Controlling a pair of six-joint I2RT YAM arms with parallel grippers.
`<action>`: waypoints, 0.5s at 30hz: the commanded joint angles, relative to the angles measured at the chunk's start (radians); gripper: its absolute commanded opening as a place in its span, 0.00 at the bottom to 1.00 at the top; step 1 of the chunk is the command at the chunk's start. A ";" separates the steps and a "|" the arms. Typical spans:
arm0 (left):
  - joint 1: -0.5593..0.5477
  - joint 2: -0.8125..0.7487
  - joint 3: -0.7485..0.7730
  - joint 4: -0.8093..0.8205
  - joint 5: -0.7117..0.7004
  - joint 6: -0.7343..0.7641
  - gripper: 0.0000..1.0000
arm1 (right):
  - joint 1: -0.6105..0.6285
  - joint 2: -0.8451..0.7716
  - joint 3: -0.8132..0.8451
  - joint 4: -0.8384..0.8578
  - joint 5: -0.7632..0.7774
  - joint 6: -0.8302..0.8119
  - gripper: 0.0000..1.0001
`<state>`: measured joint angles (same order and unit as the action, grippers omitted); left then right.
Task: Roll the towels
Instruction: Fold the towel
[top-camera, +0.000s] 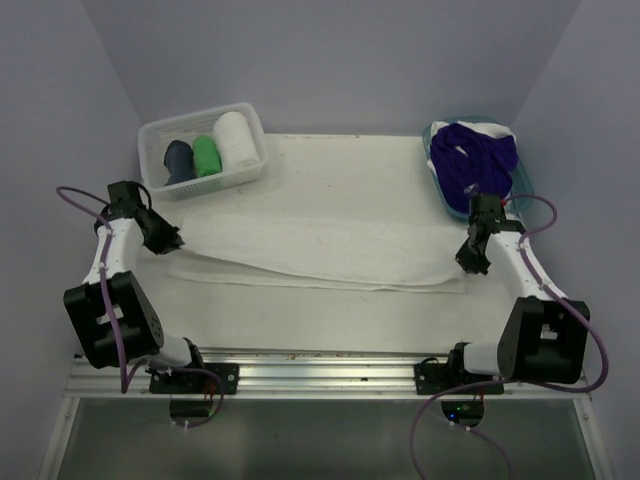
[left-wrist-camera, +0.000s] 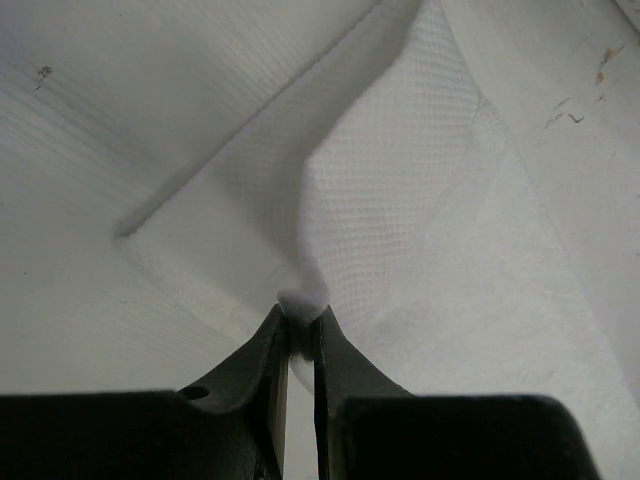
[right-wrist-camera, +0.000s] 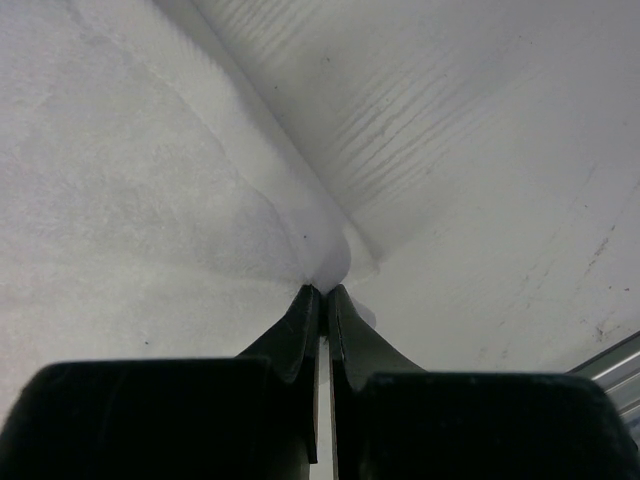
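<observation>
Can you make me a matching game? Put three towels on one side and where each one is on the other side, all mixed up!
Towels:
1. purple towel
2. green towel
3. flat white towel

Places:
A. rolled up in the white basket
B. spread out on the table
C. piled in the blue tub

Pairs: 1-C, 2-A, 3-B

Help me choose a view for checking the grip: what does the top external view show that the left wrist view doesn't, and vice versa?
Top only: the right gripper at the white towel's right end, the basket of three rolled towels, the tub with a purple towel. Left wrist only: the left gripper up close, jaws closed on bunched fabric. Both: that towel lying on the table.
</observation>
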<state>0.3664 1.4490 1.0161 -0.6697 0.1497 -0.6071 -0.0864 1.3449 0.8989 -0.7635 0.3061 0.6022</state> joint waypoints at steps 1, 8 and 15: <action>0.017 -0.044 0.001 0.021 -0.024 0.030 0.00 | -0.007 -0.061 0.000 -0.025 0.004 0.004 0.00; 0.032 -0.059 0.015 -0.001 -0.038 0.035 0.00 | -0.007 -0.076 0.008 -0.034 0.047 -0.018 0.00; 0.036 -0.064 -0.042 0.008 -0.062 0.027 0.00 | -0.007 -0.067 -0.017 -0.022 0.021 -0.010 0.00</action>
<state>0.3862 1.4113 1.0111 -0.6727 0.1223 -0.5999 -0.0864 1.2888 0.8944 -0.7750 0.3065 0.5945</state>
